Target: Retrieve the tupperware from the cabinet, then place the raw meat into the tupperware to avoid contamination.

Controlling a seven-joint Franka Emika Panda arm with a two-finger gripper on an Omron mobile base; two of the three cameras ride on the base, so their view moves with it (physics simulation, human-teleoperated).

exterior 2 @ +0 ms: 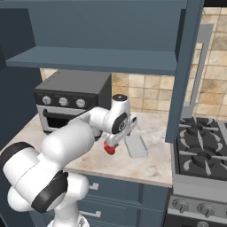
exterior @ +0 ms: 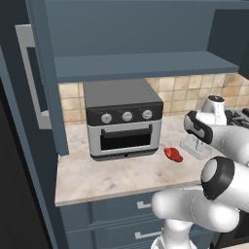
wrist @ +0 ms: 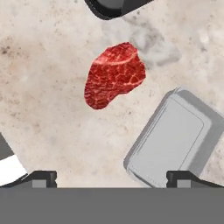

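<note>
A: Raw meat (wrist: 113, 74) lies on the bench (wrist: 43, 109), ahead of the pincer (wrist: 111, 177), about centred. Pincer?

B: Jaws wide, empty, hovering above. Tupperware (wrist: 173, 138) sits just right of the meat, apart, already out of the cabinet (exterior: 136, 44) — likely parked close for a short transfer.

The raw meat (wrist: 113, 74) below my hand looks wet and glossy, red with fine pale marbling. The tupperware (wrist: 175, 138) is smooth, matt grey plastic, a little translucent. The counter (wrist: 48, 100) looks like polished beige stone with soft veins. The toaster oven (exterior: 123, 119) has brushed grey metal and a dark glass door. The wall tiles (exterior: 194, 92) look matt.
</note>
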